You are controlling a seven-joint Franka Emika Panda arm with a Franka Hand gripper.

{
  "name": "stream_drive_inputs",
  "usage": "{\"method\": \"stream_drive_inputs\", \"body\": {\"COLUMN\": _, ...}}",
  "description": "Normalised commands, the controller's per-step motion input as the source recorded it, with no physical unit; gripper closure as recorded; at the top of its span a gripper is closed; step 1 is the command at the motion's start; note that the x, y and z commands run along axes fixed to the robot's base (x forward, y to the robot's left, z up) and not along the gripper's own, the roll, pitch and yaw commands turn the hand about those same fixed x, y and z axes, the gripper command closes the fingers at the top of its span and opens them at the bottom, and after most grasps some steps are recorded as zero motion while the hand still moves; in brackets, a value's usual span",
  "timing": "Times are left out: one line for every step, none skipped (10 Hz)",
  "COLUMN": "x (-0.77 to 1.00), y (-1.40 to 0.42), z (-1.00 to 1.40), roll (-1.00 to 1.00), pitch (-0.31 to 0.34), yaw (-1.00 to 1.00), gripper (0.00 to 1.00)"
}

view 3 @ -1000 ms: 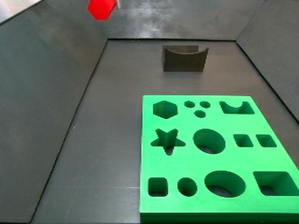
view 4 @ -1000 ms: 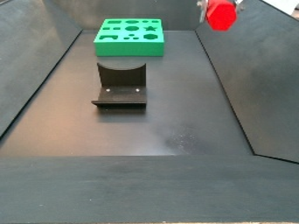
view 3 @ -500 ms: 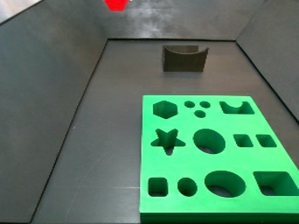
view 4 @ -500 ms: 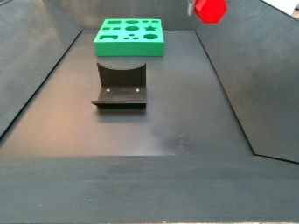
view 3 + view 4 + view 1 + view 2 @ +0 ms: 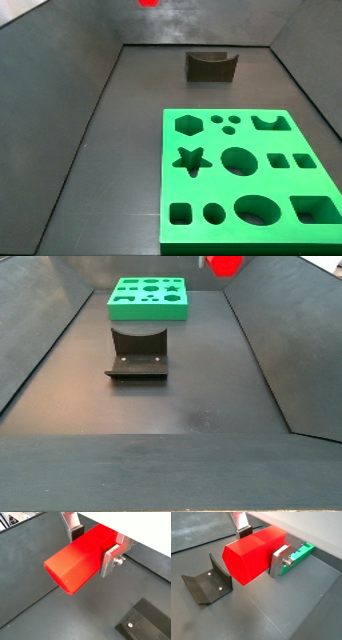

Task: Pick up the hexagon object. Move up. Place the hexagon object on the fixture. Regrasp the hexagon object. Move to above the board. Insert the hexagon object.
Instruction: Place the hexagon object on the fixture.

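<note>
The red hexagon object [image 5: 75,562] [image 5: 248,558] sits clamped between the silver fingers [image 5: 109,561] of my gripper [image 5: 92,548] [image 5: 262,548], which is shut on it, high above the floor. Both side views show only the lower tip of the hexagon object [image 5: 148,3] [image 5: 225,264] at the upper edge; the gripper itself is cut off there. The dark fixture [image 5: 210,65] [image 5: 138,354] [image 5: 208,586] stands on the floor with nothing on it. Its base plate [image 5: 145,623] shows below the gripper. The green board [image 5: 241,175] [image 5: 150,298] [image 5: 299,558] lies flat with its cut-outs unfilled.
Dark sloping walls [image 5: 54,100] [image 5: 287,346] enclose the grey floor [image 5: 160,406] on both sides. The fixture stands between the board and the far end of the enclosure.
The red hexagon object has risen further in the gripper and drifted sideways along the upper edge of both side views. Fixture and board have not moved.
</note>
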Motion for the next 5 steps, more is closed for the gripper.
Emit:
{"method": "stream_drive_inputs", "body": {"x": 1.0, "y": 0.02, "z": 0.06, "roll": 0.06, "pitch": 0.19, "yaw": 0.01, "gripper": 1.0}}
{"method": "stream_drive_inputs", "body": {"x": 1.0, "y": 0.02, "z": 0.05, "roll": 0.06, "pitch": 0.184, "yaw": 0.01, "gripper": 1.0}}
{"method": "stream_drive_inputs", "body": {"x": 1.0, "y": 0.01, "z": 0.05, "roll": 0.05, "pitch": 0.182, "yaw": 0.01, "gripper": 1.0}}
{"method": "stream_drive_inputs", "body": {"x": 1.0, "y": 0.01, "z": 0.04, "roll": 0.05, "pitch": 0.184, "yaw": 0.01, "gripper": 1.0}}
{"method": "stream_drive_inputs", "body": {"x": 1.0, "y": 0.5, "z": -0.22, "roll": -1.0, "pitch": 0.069, "yaw": -0.11, "gripper": 1.0}}
